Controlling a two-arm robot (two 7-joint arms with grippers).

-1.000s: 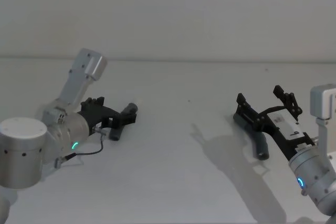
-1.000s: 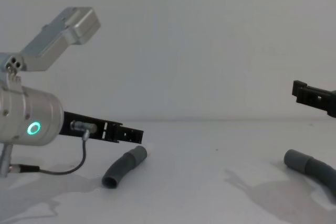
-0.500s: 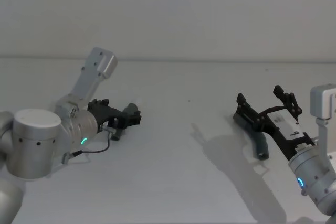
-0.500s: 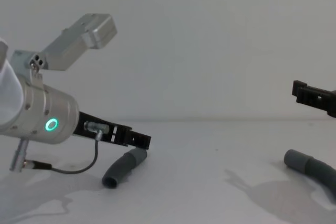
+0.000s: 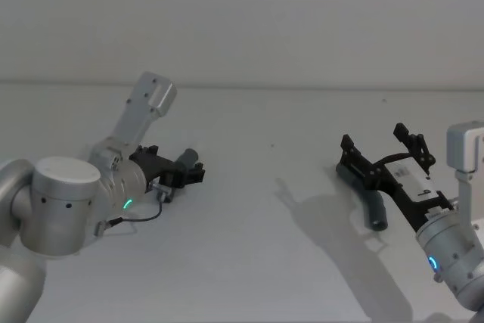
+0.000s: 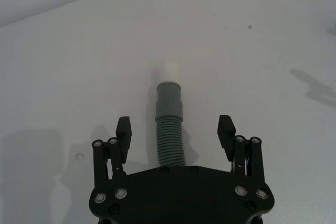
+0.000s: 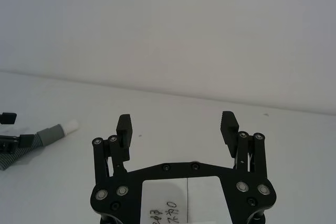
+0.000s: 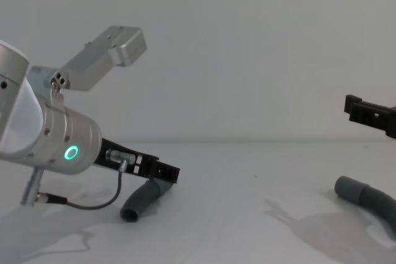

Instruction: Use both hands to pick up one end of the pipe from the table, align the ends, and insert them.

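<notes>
In the head view I see my left gripper [image 5: 198, 172] low over the short pipe [image 5: 186, 159] on the table [image 5: 249, 251], and my right gripper [image 5: 374, 138] above the long pipe [image 5: 376, 214]. In the left wrist view its jaws are spread either side of the short pipe. In the right wrist view the jaws are spread too.

Dk grey ribbed pipe [image 6: 170, 136] w/ white tip [image 6: 168, 71]; left end effector [image 6: 175, 125], right end effector [image 7: 176, 120] blk; table [image 5: 249, 255] white.

Dim, even light; soft shadows
</notes>
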